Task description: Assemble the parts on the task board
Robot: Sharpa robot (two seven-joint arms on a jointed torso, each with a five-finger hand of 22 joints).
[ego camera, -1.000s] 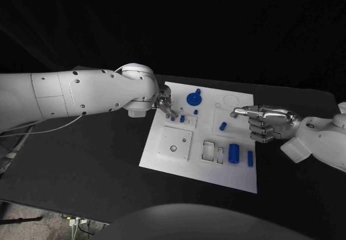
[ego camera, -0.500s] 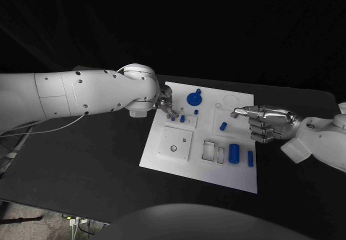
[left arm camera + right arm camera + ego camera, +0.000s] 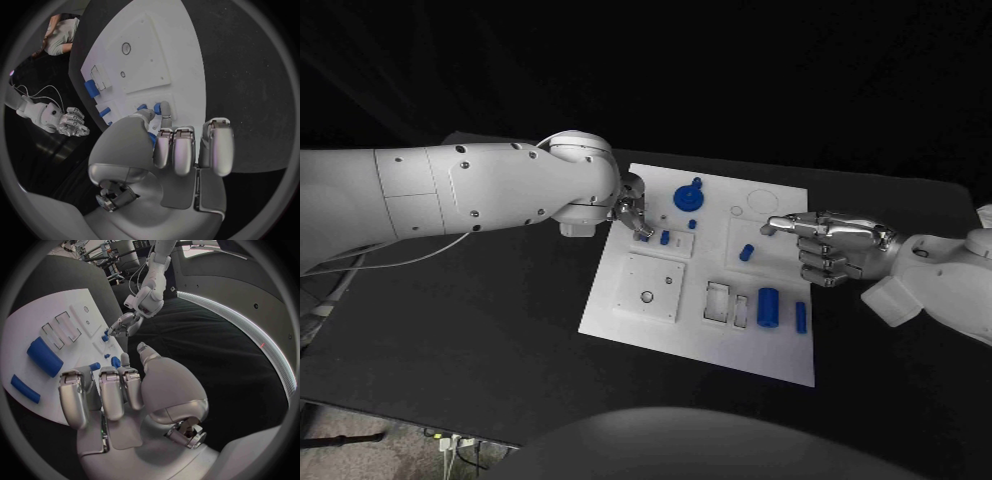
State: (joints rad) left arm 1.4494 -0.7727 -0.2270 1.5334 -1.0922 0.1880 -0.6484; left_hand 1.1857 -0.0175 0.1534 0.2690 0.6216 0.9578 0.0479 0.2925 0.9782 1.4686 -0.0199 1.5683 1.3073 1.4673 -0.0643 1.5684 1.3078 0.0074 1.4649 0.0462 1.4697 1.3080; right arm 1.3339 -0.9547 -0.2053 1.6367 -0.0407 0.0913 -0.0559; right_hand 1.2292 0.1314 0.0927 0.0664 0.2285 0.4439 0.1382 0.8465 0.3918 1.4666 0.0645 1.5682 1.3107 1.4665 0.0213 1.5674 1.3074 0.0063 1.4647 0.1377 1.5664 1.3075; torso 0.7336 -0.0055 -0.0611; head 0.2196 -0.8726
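Observation:
The white task board (image 3: 635, 300) lies mid-table. On it are a blue round part (image 3: 688, 197), small blue pegs (image 3: 664, 237) (image 3: 746, 253), a blue cylinder (image 3: 767, 307) and a thin blue bar (image 3: 800, 317). My left hand (image 3: 630, 212) reaches over the board's left edge, thumb and a finger hovering over the small blue pegs, other fingers curled. My right hand (image 3: 831, 247) hovers over the board's right side with its fingers curled. It holds nothing. The right hand (image 3: 119, 390) faces the left hand (image 3: 128, 320).
The board (image 3: 147, 65) has a square plate with a round hole (image 3: 646, 296) and two rectangular slots (image 3: 717, 303) near its front. Black table (image 3: 473, 330) surrounds the board. My bulky left arm (image 3: 473, 195) lies across the table's left side.
My left arm has edged slightly to the right, its fingertips staying at the small pegs. The right hand has held still.

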